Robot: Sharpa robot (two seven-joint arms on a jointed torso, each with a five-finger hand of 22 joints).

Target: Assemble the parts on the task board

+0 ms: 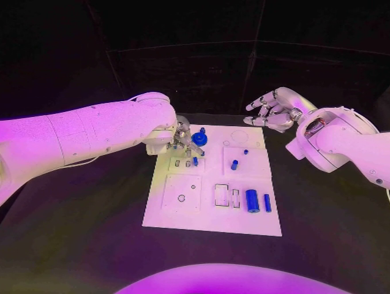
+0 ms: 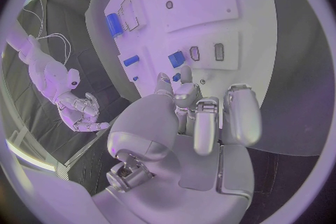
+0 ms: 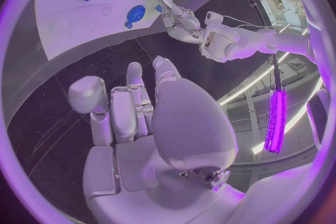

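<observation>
The white task board (image 1: pixel 172 211) lies mid-table. My left hand (image 1: pixel 182 142) hovers over its far left part, beside a round blue knob (image 1: pixel 199 139). In the left wrist view the thumb and a fingertip (image 2: pixel 183 77) pinch a small blue part (image 2: pixel 176 77), just short of a row of slots. One slot holds a blue piece (image 2: pixel 176 59); the two next to it (image 2: pixel 219 51) are bare. My right hand (image 1: pixel 272 110) is raised beyond the board's far right corner, fingers apart and holding nothing.
A short blue peg (image 1: pixel 234 164) stands mid-board. A thick blue cylinder (image 1: pixel 252 201) and a thin blue bar (image 1: pixel 267 203) lie near the board's near right, beside a rectangular cut-out (image 1: pixel 221 195). Black table surrounds the board on all sides.
</observation>
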